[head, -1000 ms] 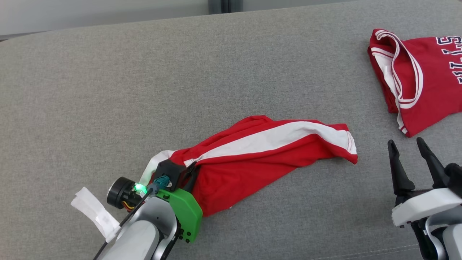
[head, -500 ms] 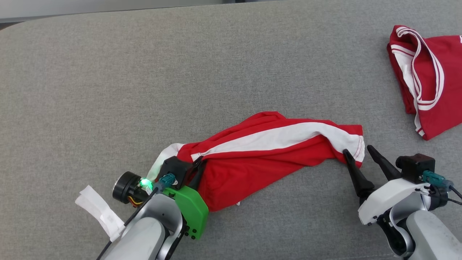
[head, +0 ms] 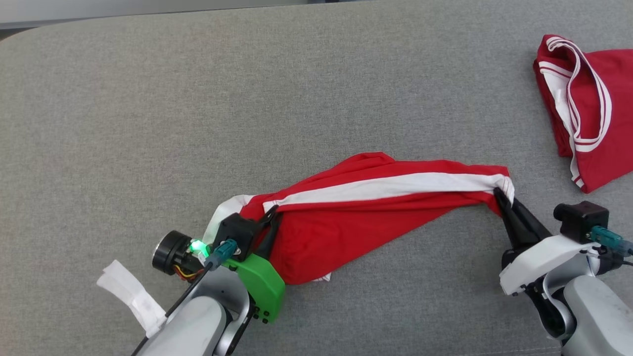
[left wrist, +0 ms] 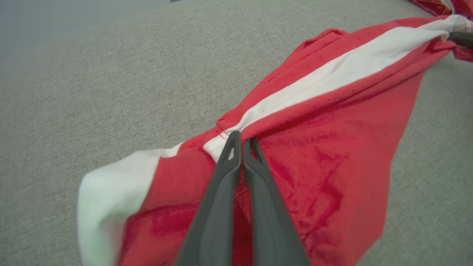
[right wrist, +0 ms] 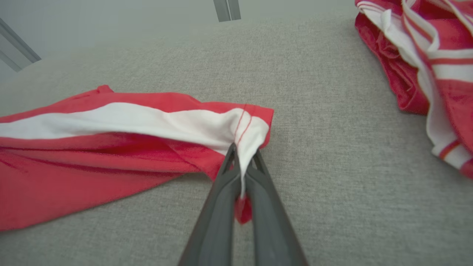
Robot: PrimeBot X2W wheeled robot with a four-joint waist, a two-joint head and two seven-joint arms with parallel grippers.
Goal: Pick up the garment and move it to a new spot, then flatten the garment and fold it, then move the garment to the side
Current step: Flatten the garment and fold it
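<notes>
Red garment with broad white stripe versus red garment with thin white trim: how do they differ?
Grip: the striped garment is pinched by left gripper and right gripper; the trimmed garment lies untouched. Shape: striped garment stretched long, trimmed garment bunched. Both are red and white.

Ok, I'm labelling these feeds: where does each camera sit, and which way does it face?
Head view: on the head, facing forward and down at the surface; shows left end effector and right end effector, each shut on the garment.
Left wrist view: on that wrist, looking along its fingers at the garment.
Right wrist view: on that wrist, looking along its fingers at the garment.
Shared: head and right wrist views show the second garment.
</notes>
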